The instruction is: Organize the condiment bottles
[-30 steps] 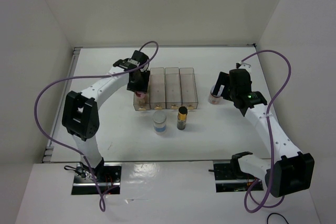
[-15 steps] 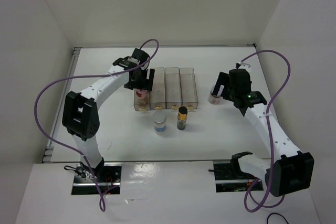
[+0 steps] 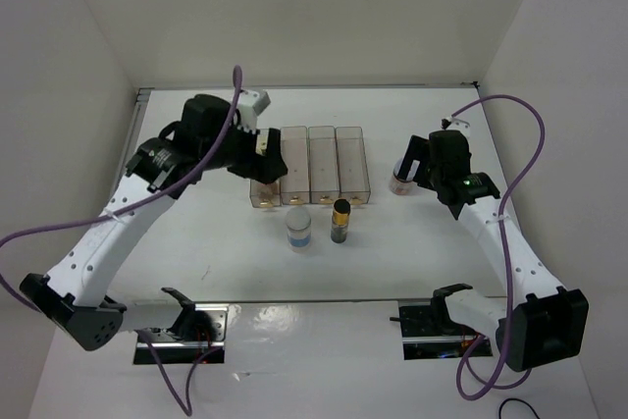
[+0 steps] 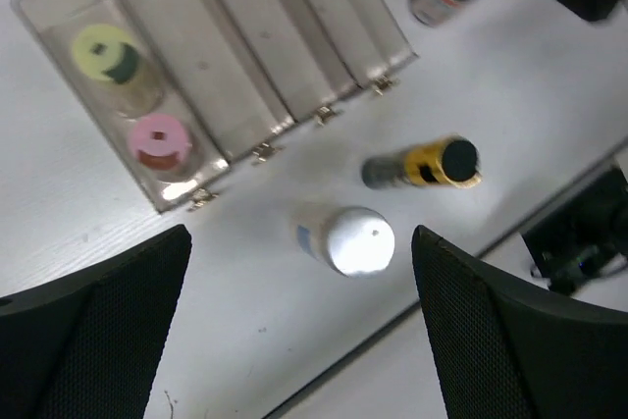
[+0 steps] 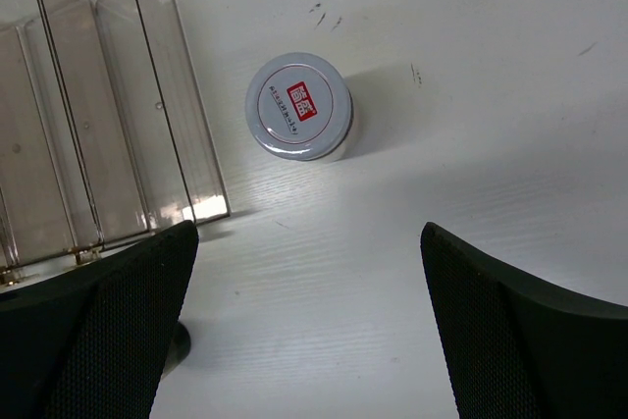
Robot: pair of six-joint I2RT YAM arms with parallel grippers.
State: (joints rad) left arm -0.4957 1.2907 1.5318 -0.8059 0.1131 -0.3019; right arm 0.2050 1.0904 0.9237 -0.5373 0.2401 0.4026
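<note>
In the left wrist view the leftmost clear bin (image 4: 69, 9) holds a yellow-green-capped bottle (image 4: 106, 54) and, nearer its front end, a pink-capped bottle (image 4: 157, 139). My left gripper (image 4: 301, 242) hangs open high above the table, holding nothing. Below it stand the wider bottle with a blue label (image 4: 351, 240) and the dark gold-capped bottle (image 4: 422, 166), both in front of the bins. The white bottle with a grey lid (image 5: 298, 107) stands right of the bins. My right gripper (image 5: 309, 242) is open just short of it, not touching.
The clear bins (image 3: 324, 159) sit side by side at mid-table; the three right ones hold nothing. White walls enclose the table on three sides. The left gripper (image 3: 267, 166) overhangs the leftmost bin in the top view.
My left gripper opened and let go of the pink-capped bottle in the leftmost bin, then rose and drew back as the arm swung left. The right arm has not moved.
</note>
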